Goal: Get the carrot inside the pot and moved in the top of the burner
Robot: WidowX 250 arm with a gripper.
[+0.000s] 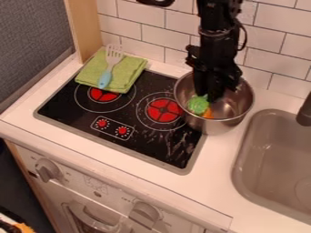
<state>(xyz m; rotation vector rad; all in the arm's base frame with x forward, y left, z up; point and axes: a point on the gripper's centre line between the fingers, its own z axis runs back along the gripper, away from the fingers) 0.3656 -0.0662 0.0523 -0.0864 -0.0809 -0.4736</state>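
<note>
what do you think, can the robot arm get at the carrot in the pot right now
Probably yes: the gripper hangs down inside the open pot, close beside the carrot, whose green top faces up, with no lid in the way.

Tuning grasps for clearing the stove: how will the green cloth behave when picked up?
The green cloth will likely droop; its soft, rounded folds look like fabric. The spatula lying on top would probably slide off if the cloth tilts.
</note>
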